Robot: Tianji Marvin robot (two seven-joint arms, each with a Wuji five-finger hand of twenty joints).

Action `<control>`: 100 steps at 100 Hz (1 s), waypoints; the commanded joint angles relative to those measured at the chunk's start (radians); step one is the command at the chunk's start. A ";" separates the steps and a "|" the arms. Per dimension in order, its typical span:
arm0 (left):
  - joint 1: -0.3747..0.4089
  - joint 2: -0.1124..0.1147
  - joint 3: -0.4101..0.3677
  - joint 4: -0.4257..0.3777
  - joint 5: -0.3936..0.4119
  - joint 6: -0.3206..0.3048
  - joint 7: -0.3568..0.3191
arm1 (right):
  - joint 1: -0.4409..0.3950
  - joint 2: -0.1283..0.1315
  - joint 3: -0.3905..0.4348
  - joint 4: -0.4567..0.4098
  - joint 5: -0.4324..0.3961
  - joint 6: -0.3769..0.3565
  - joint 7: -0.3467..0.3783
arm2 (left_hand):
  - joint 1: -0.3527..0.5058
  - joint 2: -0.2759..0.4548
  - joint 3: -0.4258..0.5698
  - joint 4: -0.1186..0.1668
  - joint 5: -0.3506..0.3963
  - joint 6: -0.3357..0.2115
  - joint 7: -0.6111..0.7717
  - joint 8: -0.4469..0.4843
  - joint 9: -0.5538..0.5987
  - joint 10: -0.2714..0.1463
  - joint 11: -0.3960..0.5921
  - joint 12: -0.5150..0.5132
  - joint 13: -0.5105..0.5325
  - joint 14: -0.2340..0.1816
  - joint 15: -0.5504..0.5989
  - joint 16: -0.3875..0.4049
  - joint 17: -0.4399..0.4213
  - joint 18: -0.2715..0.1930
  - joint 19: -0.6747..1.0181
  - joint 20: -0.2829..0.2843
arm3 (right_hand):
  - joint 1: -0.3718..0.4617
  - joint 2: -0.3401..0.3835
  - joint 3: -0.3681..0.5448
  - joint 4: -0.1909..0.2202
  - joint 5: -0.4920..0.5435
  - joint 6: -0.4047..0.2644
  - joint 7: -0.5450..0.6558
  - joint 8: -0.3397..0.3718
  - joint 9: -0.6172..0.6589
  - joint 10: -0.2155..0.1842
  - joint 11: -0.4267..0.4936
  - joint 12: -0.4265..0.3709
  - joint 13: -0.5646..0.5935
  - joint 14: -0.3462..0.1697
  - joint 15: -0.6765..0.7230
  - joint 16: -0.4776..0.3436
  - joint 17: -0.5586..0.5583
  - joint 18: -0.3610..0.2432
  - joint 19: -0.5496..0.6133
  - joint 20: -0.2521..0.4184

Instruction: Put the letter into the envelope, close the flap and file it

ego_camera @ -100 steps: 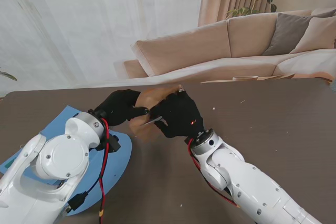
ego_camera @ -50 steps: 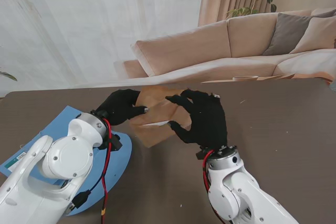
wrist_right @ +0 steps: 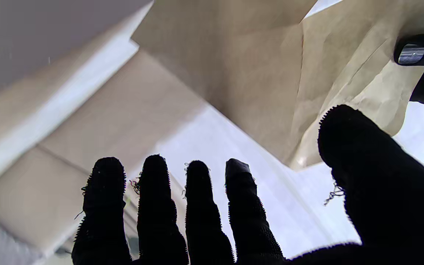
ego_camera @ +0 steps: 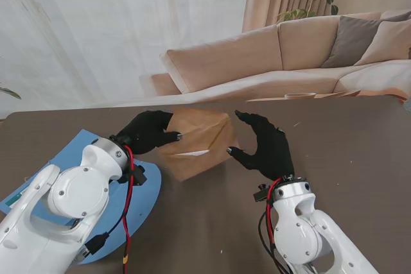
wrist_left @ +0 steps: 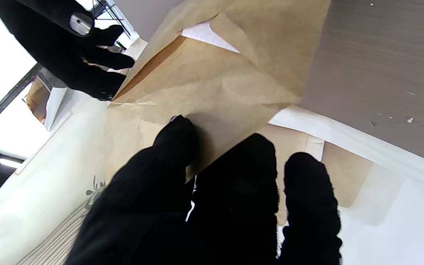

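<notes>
Envelope (ego_camera: 198, 140) hangs pinched in the left hand (ego_camera: 149, 131) fingers (wrist_left: 177, 140), lifted off the surface (ego_camera: 347, 145), letter (ego_camera: 192, 153) peeking out. Right hand (ego_camera: 266, 147) spreads wide and empty just beside its free edge. Best to press the letter fully inside before folding the flap.

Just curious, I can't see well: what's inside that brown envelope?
A white corner of the letter shows at the envelope mouth, held by the left hand. The rest is covered by brown paper.

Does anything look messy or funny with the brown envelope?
Yes. The envelope is creased and wrinkled, and a white corner of the letter pokes out. The left hand holds it tilted off the table.
</notes>
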 commanded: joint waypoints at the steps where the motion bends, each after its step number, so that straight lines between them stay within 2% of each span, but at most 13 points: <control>1: 0.004 0.001 -0.003 -0.002 -0.017 -0.006 -0.022 | 0.004 0.003 -0.001 0.004 0.006 -0.015 0.030 | 0.116 0.091 0.041 0.044 0.045 -0.110 0.201 0.083 -0.033 0.006 0.013 0.023 0.008 -0.019 0.016 0.017 -0.010 0.014 0.013 0.018 | -0.001 -0.011 0.007 0.015 0.030 0.003 -0.005 -0.018 0.044 -0.017 0.007 -0.008 0.023 0.008 0.000 -0.007 -0.004 0.003 -0.003 -0.003; 16: 0.006 0.002 -0.006 0.001 -0.027 -0.015 -0.026 | 0.030 0.013 -0.001 0.018 0.120 -0.054 0.151 | 0.116 0.093 0.040 0.044 0.046 -0.112 0.200 0.084 -0.034 0.004 0.009 0.025 0.001 -0.013 0.012 0.020 -0.018 0.015 0.008 0.021 | 0.033 -0.026 0.027 0.013 0.176 -0.011 0.047 -0.007 0.212 -0.029 0.021 -0.003 0.124 0.001 0.040 0.017 0.034 0.017 0.028 0.014; 28: 0.010 0.002 -0.006 0.001 -0.028 -0.018 -0.029 | 0.054 0.018 -0.009 0.035 0.199 -0.084 0.214 | 0.116 0.093 0.038 0.045 0.045 -0.112 0.200 0.086 -0.035 0.000 0.007 0.027 -0.005 -0.010 0.010 0.022 -0.025 0.016 0.005 0.023 | 0.121 -0.018 0.073 0.024 0.369 -0.108 0.170 0.044 0.413 -0.063 0.036 0.020 0.243 0.000 0.082 0.042 0.076 0.024 0.074 0.029; 32: 0.012 0.002 -0.006 0.001 -0.027 -0.019 -0.028 | 0.061 0.018 -0.013 0.041 0.217 -0.093 0.222 | 0.116 0.093 0.037 0.045 0.045 -0.113 0.199 0.086 -0.038 -0.003 0.005 0.027 -0.010 -0.007 0.008 0.023 -0.032 0.014 0.001 0.024 | 0.216 -0.067 0.082 -0.050 0.404 -0.195 0.411 -0.109 0.497 -0.081 0.037 0.047 0.289 -0.001 0.103 0.058 0.093 0.025 0.100 0.031; 36: 0.012 0.002 -0.005 0.002 -0.026 -0.021 -0.026 | 0.068 0.018 -0.017 0.046 0.234 -0.102 0.231 | 0.116 0.092 0.037 0.045 0.044 -0.114 0.198 0.085 -0.039 -0.005 0.002 0.027 -0.020 -0.003 0.004 0.024 -0.045 0.014 -0.005 0.024 | 0.274 -0.060 0.094 -0.060 0.452 -0.244 0.519 -0.158 0.581 -0.097 0.049 0.058 0.333 -0.008 0.126 0.067 0.112 0.022 0.124 0.039; 43: 0.013 0.002 -0.006 0.002 -0.027 -0.023 -0.026 | 0.077 0.017 -0.025 0.049 0.264 -0.104 0.240 | 0.116 0.093 0.035 0.045 0.042 -0.115 0.193 0.082 -0.042 -0.011 -0.006 0.026 -0.042 0.005 -0.004 0.028 -0.069 0.009 -0.017 0.027 | 0.347 -0.020 0.123 -0.045 0.542 -0.283 0.599 -0.114 0.715 -0.093 0.065 0.124 0.406 -0.006 0.209 0.105 0.159 0.022 0.197 0.066; 59: 0.021 0.002 -0.012 -0.004 -0.037 -0.023 -0.026 | 0.088 0.017 -0.030 0.046 0.330 -0.098 0.275 | 0.116 0.092 0.026 0.045 0.034 -0.120 0.164 0.043 -0.049 -0.020 -0.036 0.007 -0.090 0.024 -0.043 0.030 -0.121 0.003 -0.054 0.031 | 0.394 0.007 0.128 -0.044 0.545 -0.302 0.625 0.075 0.802 -0.038 0.243 0.241 0.570 0.007 0.491 0.215 0.327 0.052 0.398 0.133; 72: 0.051 0.004 -0.042 -0.019 -0.056 -0.046 -0.032 | 0.089 0.010 -0.030 0.042 0.358 -0.074 0.262 | 0.115 0.075 -0.108 0.076 -0.085 -0.172 -0.024 -0.194 -0.108 -0.075 -0.239 -0.033 -0.289 0.040 -0.343 -0.039 -0.271 -0.036 -0.230 -0.045 | 0.406 0.009 0.131 -0.047 0.547 -0.284 0.627 0.104 0.811 -0.018 0.264 0.252 0.589 0.019 0.525 0.222 0.350 0.061 0.431 0.140; 77: 0.069 0.008 -0.068 -0.027 -0.083 -0.063 -0.056 | 0.086 0.008 -0.026 0.038 0.366 -0.063 0.257 | 0.011 0.062 -0.107 0.087 -0.191 -0.160 -0.125 -0.262 -0.270 -0.100 -0.181 -0.150 -0.393 0.025 -0.498 -0.070 -0.336 -0.062 -0.321 -0.062 | 0.409 0.007 0.132 -0.049 0.549 -0.276 0.624 0.107 0.809 -0.015 0.263 0.252 0.587 0.022 0.526 0.221 0.346 0.061 0.433 0.140; 79: 0.076 0.010 -0.080 -0.030 -0.099 -0.072 -0.068 | 0.084 0.007 -0.024 0.036 0.368 -0.058 0.255 | -0.071 0.062 -0.068 0.087 -0.238 -0.142 -0.175 -0.292 -0.357 -0.115 -0.137 -0.306 -0.446 0.012 -0.569 -0.093 -0.370 -0.078 -0.377 -0.072 | 0.409 0.008 0.132 -0.050 0.549 -0.274 0.622 0.107 0.810 -0.014 0.263 0.252 0.587 0.023 0.527 0.221 0.346 0.062 0.434 0.139; 82: 0.087 0.014 -0.100 -0.035 -0.124 -0.085 -0.088 | 0.082 0.007 -0.021 0.032 0.369 -0.049 0.254 | -0.161 0.067 -0.027 0.092 -0.282 -0.124 -0.222 -0.345 -0.434 -0.130 -0.139 -0.398 -0.500 0.000 -0.640 -0.116 -0.404 -0.091 -0.444 -0.078 | 0.409 0.006 0.132 -0.050 0.550 -0.270 0.620 0.108 0.811 -0.013 0.263 0.252 0.589 0.023 0.528 0.221 0.346 0.063 0.436 0.139; 91: 0.121 0.021 -0.151 -0.044 -0.168 -0.142 -0.124 | 0.077 0.004 -0.010 0.024 0.381 -0.024 0.251 | -0.307 0.020 -0.069 0.077 -0.387 -0.095 -0.292 -0.433 -0.525 -0.149 -0.204 -0.455 -0.575 -0.022 -0.788 -0.165 -0.448 -0.107 -0.611 -0.079 | 0.409 0.003 0.135 -0.050 0.555 -0.264 0.616 0.108 0.814 -0.010 0.263 0.252 0.592 0.026 0.531 0.220 0.349 0.065 0.441 0.139; 100: 0.152 0.025 -0.198 -0.051 -0.212 -0.197 -0.147 | 0.075 0.003 0.000 0.020 0.395 -0.008 0.254 | -0.420 -0.015 -0.071 0.058 -0.383 -0.091 -0.305 -0.450 -0.527 -0.151 -0.216 -0.463 -0.586 -0.021 -0.840 -0.163 -0.452 -0.101 -0.704 -0.033 | 0.410 0.004 0.136 -0.051 0.557 -0.262 0.615 0.110 0.813 -0.007 0.263 0.253 0.589 0.029 0.534 0.220 0.346 0.066 0.443 0.138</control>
